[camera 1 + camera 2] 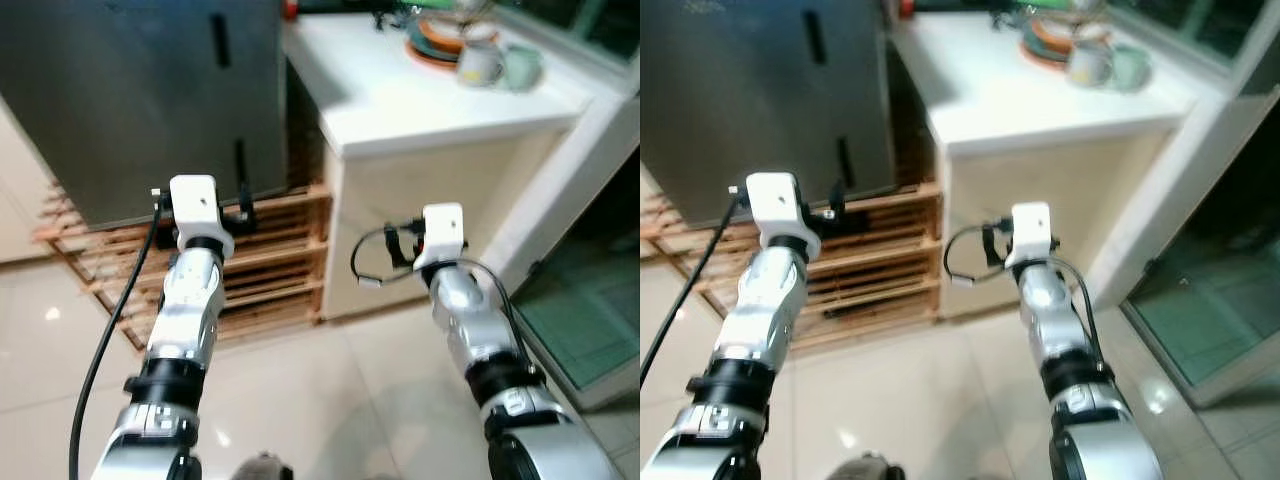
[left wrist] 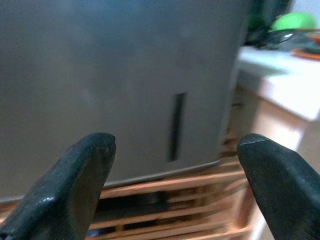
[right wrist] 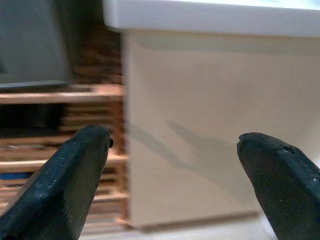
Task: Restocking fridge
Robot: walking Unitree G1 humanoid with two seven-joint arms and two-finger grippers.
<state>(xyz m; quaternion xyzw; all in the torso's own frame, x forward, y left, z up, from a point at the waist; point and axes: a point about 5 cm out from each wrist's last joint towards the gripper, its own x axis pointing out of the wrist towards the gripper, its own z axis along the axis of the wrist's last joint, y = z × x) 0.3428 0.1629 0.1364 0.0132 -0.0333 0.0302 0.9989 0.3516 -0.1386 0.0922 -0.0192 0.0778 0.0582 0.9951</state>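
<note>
One grey fridge [image 1: 140, 100], door shut, dead ahead of our left gripper [image 2: 175, 165], fingers spread wide, empty. One wooden pallet [image 1: 270, 270] under fridge. One white counter [image 1: 420, 100] ahead of our right gripper [image 3: 172, 170], also wide, empty, facing its beige side. On counter, beyond right gripper: stacked plates [image 1: 440, 40], two mugs [image 1: 500, 65].

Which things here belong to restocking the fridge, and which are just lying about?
Belongs to the job:
- grey fridge, door shut, standing on a wooden pallet
- left end effector, open, pointed at the fridge door
- right end effector, open, facing the counter's side

Just lying about:
- white counter
- stacked plates and two mugs on it
- glass door at the right
</note>
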